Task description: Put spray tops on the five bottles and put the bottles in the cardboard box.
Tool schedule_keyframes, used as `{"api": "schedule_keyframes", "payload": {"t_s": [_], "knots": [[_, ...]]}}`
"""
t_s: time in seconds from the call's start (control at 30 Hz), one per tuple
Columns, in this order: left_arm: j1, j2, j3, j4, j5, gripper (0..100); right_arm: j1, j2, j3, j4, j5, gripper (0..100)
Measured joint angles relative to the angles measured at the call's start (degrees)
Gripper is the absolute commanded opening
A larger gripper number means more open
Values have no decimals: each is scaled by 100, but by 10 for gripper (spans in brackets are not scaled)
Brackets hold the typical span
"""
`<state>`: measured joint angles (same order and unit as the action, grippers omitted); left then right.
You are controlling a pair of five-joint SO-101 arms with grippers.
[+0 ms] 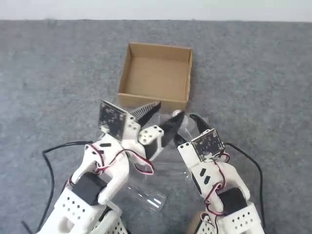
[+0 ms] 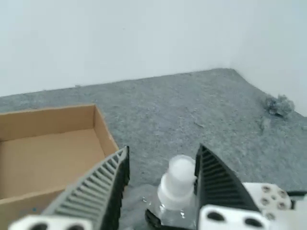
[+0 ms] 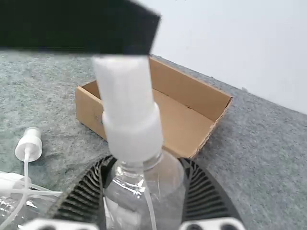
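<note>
— How far along is the task, as far as one can see?

— Not far. The cardboard box [image 1: 156, 78] has nothing inside, so no bottle is packed yet. One bottle [image 3: 144, 191] is held upright just in front of the box, and a spray top [image 3: 127, 115] sits on its neck.

— Which arm holds it?

— The right gripper [image 3: 144, 166] is closed around the clear body of this bottle, one finger on each side. The left gripper [image 2: 163, 152] is partly open around the spray top. One finger is just beside the cap and the other is well apart, so it grips nothing.

— Is the top already tight?

— That cannot be told, because the white collar covers the thread. It seems to sit straight, but this is only a judgement.

— And the other four bottles?

— A second bottle [image 1: 144, 194] lies on the table between the arms, with its neck open. A loose spray top [image 3: 27, 140] with a thin tube lies near the box. The arms cover much of the middle, so the rest cannot be counted. In the right wrist view something clear is cut off by the edge; it is possibly another bottle.

— So what is left?

— This bottle must go into the box, and then the others must be capped and packed. That is most of the job.
</note>
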<state>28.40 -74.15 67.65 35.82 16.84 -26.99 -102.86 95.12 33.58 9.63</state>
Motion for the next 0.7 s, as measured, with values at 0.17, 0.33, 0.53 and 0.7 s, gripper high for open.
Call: {"api": "schedule_keyframes", "payload": {"t_s": [0.17, 0.33, 0.53, 0.7], "knots": [[-220, 0, 0, 0, 141, 207, 0, 0, 0, 0, 0, 7], [-220, 0, 0, 0, 141, 207, 0, 0, 0, 0, 0, 7], [-220, 0, 79, 0, 141, 206, -9, 0, 0, 0, 0, 7], [-237, -62, 431, -360, 176, 206, 26, 9, 0, 0, 0, 7]]}}
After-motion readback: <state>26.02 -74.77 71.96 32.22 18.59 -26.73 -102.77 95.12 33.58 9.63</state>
